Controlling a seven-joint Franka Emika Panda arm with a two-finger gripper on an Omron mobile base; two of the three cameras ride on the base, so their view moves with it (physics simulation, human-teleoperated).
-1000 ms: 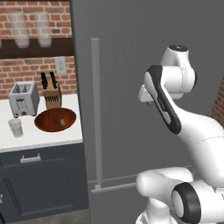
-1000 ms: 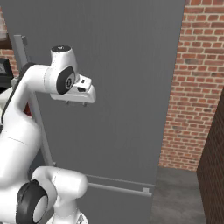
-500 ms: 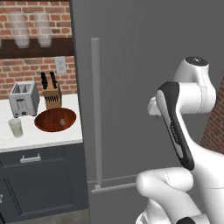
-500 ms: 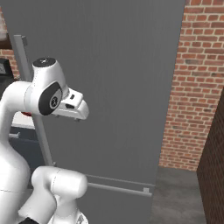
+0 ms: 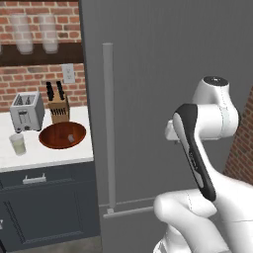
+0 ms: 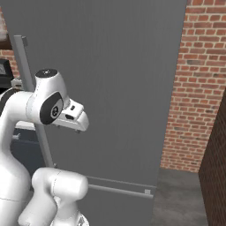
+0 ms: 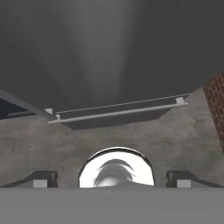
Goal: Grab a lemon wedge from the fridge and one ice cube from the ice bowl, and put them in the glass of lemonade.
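The tall dark grey fridge (image 5: 163, 74) stands closed, its long bar handle (image 5: 108, 128) on its left edge; the lemon wedge is hidden inside. On the white counter to the left, the wooden ice bowl (image 5: 54, 140) holds a pale ice cube (image 5: 70, 138). The glass of lemonade (image 5: 18, 144) stands just left of the bowl. My gripper (image 6: 67, 128) hangs in front of the fridge door, pointing down, well clear of the handle. In the hand view its fingertips (image 7: 41, 178) stand wide apart: the gripper (image 7: 113, 179) is open and holds nothing.
A toaster (image 5: 25, 111) and knife block (image 5: 58, 106) sit behind the bowl, and frosted glasses (image 5: 22, 32) stand on a shelf above. A brick wall (image 6: 198, 88) rises right of the fridge. Below the hand lie the fridge's bottom rail (image 7: 118, 111) and the grey floor (image 7: 183, 135).
My arm has folded down and back: the hand has sunk lower in front of the fridge door. Fridge, bowl and glass have not moved.
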